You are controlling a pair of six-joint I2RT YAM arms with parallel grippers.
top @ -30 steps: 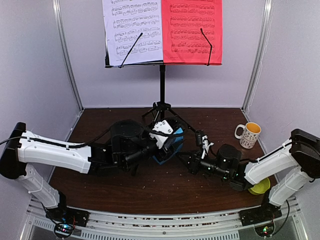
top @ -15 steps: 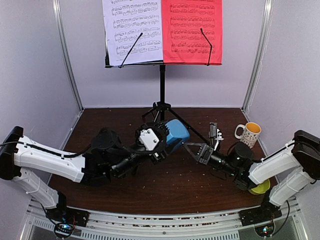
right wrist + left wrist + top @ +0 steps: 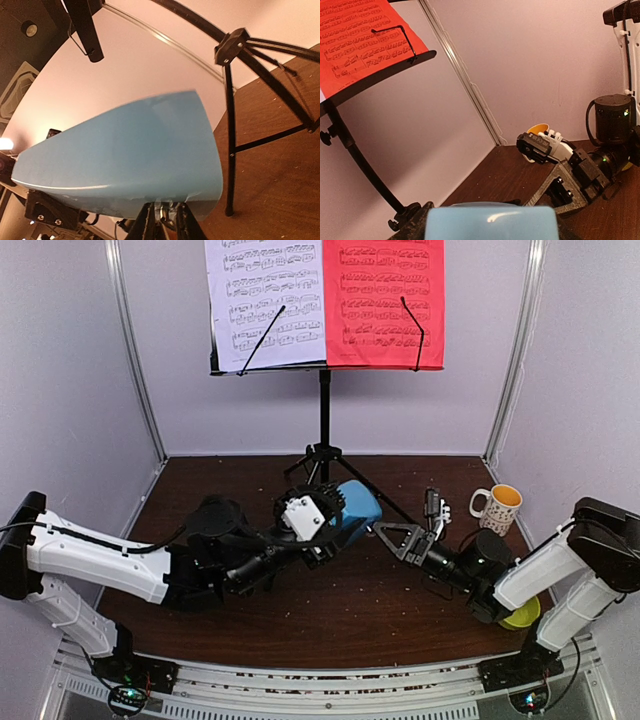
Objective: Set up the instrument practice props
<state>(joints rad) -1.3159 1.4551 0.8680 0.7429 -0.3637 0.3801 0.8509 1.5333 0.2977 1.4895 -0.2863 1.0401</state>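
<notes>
The small yellow bowl (image 3: 522, 616) sits half hidden under the right arm (image 3: 530, 575), its contents unseen. The left gripper (image 3: 335, 518) pinches the small blue pyramid metronome (image 3: 357, 504), which is tilted above the brown table (image 3: 330, 610). The right gripper (image 3: 385, 533) has its fingers spread just beside it. The white patterned mug (image 3: 497, 508) is yellow inside, contents unclear. Farthest back, the black tripod music stand (image 3: 324, 410) holds the white music sheet (image 3: 265, 300) and the red music sheet (image 3: 383, 300).

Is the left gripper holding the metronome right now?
Yes, in the top view the blue metronome sits clamped at the tip of the left gripper, tilted over rather than standing on its base.
</notes>
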